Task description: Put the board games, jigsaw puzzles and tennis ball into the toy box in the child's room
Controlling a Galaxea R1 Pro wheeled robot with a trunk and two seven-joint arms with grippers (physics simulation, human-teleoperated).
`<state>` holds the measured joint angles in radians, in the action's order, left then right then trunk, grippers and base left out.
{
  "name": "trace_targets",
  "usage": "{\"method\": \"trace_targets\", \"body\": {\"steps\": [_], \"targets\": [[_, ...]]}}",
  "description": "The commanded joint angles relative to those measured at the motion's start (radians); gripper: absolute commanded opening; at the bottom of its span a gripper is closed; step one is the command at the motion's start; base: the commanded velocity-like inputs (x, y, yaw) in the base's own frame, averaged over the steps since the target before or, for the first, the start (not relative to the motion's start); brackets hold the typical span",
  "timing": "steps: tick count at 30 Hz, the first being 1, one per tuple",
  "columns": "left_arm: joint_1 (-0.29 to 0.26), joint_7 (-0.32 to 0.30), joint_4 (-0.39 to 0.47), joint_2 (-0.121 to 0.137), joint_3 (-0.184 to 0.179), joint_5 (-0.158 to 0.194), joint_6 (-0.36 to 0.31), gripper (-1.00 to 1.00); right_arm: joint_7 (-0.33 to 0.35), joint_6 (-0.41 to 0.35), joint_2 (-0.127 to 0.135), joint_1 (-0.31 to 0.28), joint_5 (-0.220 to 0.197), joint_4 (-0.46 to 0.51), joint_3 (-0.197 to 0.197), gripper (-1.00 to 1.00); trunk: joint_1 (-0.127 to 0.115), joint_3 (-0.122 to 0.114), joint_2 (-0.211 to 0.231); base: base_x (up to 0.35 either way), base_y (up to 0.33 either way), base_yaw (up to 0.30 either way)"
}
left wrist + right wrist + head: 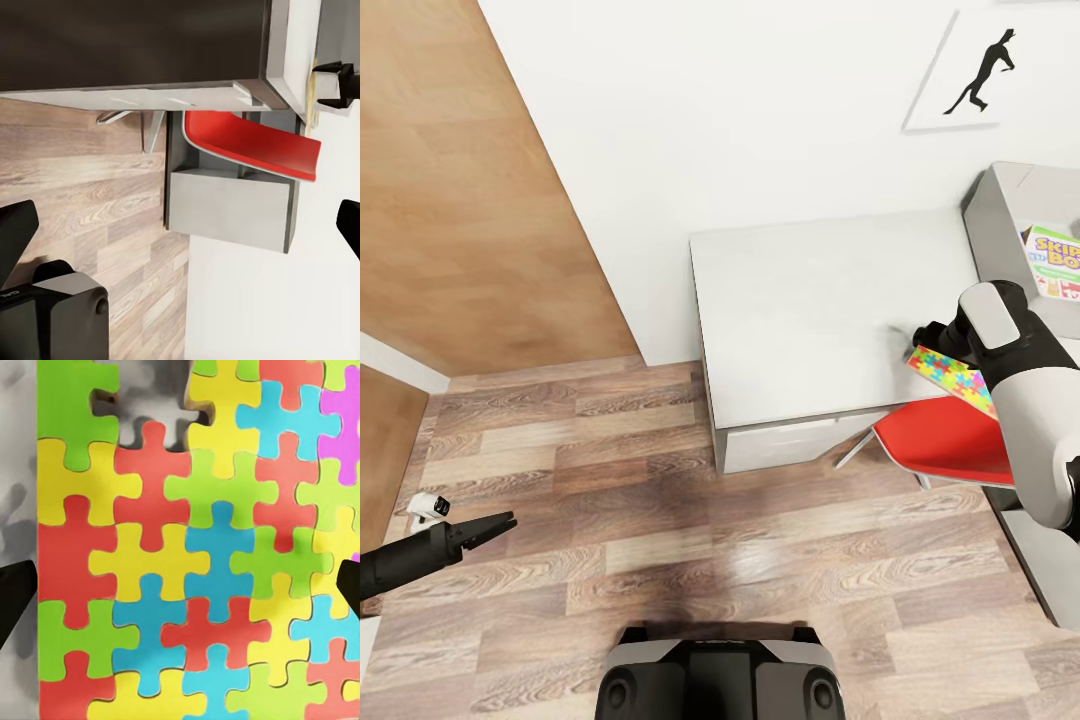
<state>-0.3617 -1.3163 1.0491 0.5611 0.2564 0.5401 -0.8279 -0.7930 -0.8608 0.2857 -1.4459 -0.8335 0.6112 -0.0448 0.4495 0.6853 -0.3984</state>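
Note:
A jigsaw puzzle [954,378] of bright interlocking pieces lies at the front edge of the table [810,300], slightly over the edge; up close its pieces [187,555] spread across the right wrist view. My right gripper [922,338] hovers just above it, open, one dark finger [15,592] at each side of the puzzle. The toy box [1000,200] stands at the table's right end with a white-green board game [1055,262] in it. My left gripper [500,522] hangs open over the floor at the lower left, holding nothing.
A red chair [945,445] is tucked under the table's front, right below my right arm. The table's drawer front [780,445] faces the wood-plank floor [660,560]. A white wall with a dancer picture [980,75] stands behind the table. My base [720,675] is at the bottom.

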Motion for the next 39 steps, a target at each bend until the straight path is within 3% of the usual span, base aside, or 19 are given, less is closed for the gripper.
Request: {"method": "trace_targets", "body": {"steps": [1, 10, 19, 27, 33, 36, 37, 39], "targets": [[0.0, -0.001, 0.0, 0.0, 0.0, 0.003, -0.01, 1.0, -0.009, -0.002, 0.001, -0.001, -0.01, 0.001, -0.005, 1.0, 0.001, 0.001, -0.002, 0.0, 0.0, 0.0], [0.0, -0.001, 0.0, 0.0, 0.0, 0.003, -0.01, 1.0, -0.009, 0.001, 0.001, -0.012, -0.01, 0.04, -0.004, 1.0, 0.001, 0.001, -0.002, 0.0, 0.0, 0.0], [0.0, -0.001, 0.0, 0.0, 0.0, 0.002, -0.01, 1.0, -0.014, -0.013, 0.013, -0.016, -0.014, 0.177, 0.0, 1.0, 0.001, 0.001, -0.002, 0.0, 0.0, 0.0], [0.0, -0.001, 0.0, 0.0, 0.0, 0.001, -0.01, 1.0, -0.013, -0.131, 0.03, -0.017, -0.027, 0.288, 0.017, 1.0, 0.001, 0.001, -0.002, 0.0, 0.0, 0.0], [0.0, -0.001, 0.0, -0.001, 0.0, 0.0, -0.01, 1.0, -0.013, -0.186, 0.034, -0.011, -0.108, 0.361, 0.067, 1.0, 0.001, 0.001, -0.002, 0.0, 0.0, 0.0], [0.0, -0.001, 0.0, -0.001, 0.0, 0.0, -0.01, 1.0, -0.014, -0.186, 0.038, -0.003, -0.214, 0.405, 0.08, 1.0, 0.001, 0.001, -0.002, 0.0, 0.0, 0.0], [0.0, -0.001, 0.0, -0.001, 0.0, 0.0, -0.01, 1.0, -0.014, -0.186, 0.046, 0.008, -0.283, 0.43, 0.082, 1.0, 0.001, 0.001, -0.002, 0.0, 0.0, 0.0], [0.0, -0.001, 0.0, -0.001, 0.0, 0.0, -0.01, 1.0, -0.014, -0.186, 0.061, 0.029, -0.361, 0.453, 0.081, 1.0, 0.001, 0.001, -0.002, 0.0, 0.0, 0.0]]}}
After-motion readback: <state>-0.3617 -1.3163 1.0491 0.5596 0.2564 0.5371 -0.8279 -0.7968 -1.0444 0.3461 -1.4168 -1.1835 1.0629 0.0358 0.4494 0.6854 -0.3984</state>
